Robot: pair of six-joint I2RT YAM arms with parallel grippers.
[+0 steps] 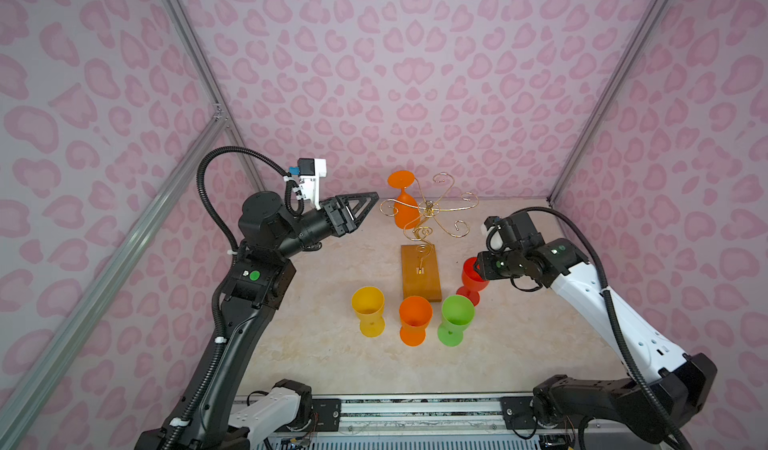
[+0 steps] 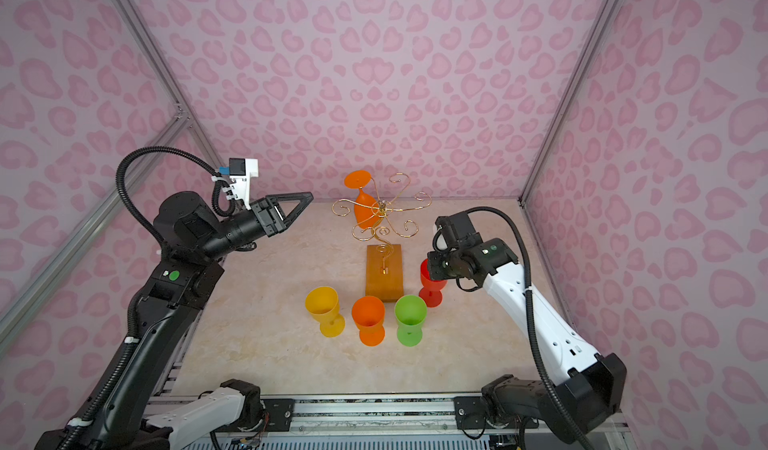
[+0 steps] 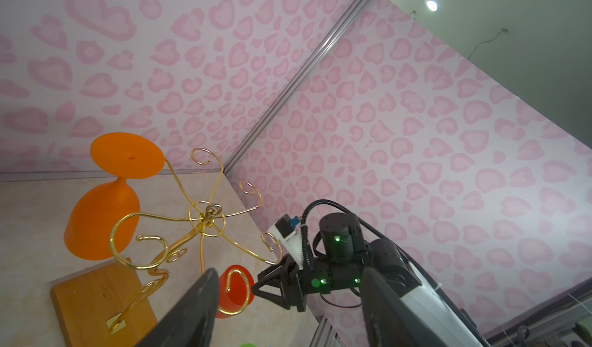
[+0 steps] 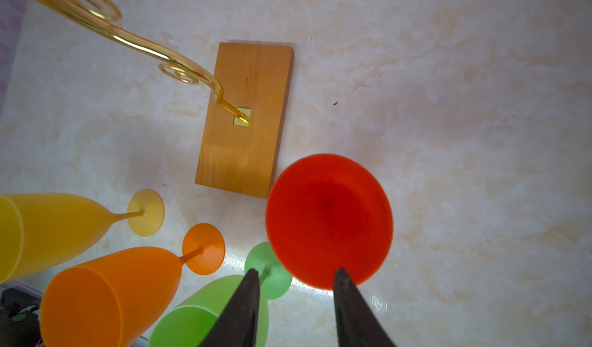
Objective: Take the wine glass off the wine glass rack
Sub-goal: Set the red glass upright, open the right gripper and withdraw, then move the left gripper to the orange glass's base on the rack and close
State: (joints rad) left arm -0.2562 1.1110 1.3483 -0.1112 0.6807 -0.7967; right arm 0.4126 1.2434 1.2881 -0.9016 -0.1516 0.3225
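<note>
The wine glass rack (image 1: 420, 271) (image 2: 384, 271) is gold wire on a wooden base at mid-table. One orange wine glass (image 1: 405, 215) (image 2: 363, 215) (image 3: 99, 220) hangs upside down from its far-left arm. My left gripper (image 1: 374, 196) (image 2: 309, 196) (image 3: 288, 270) is open in the air, left of that glass and apart from it. A red glass (image 1: 471, 286) (image 4: 326, 220) stands upright right of the rack base (image 4: 253, 73). My right gripper (image 1: 478, 267) (image 4: 296, 270) is open just above its rim, fingers apart.
A yellow glass (image 1: 368, 306), an orange glass (image 1: 415, 315) and a green glass (image 1: 457, 313) stand upright in a row before the base. Empty scroll arms (image 1: 457, 225) spread toward the right arm. Patterned walls enclose the back and sides.
</note>
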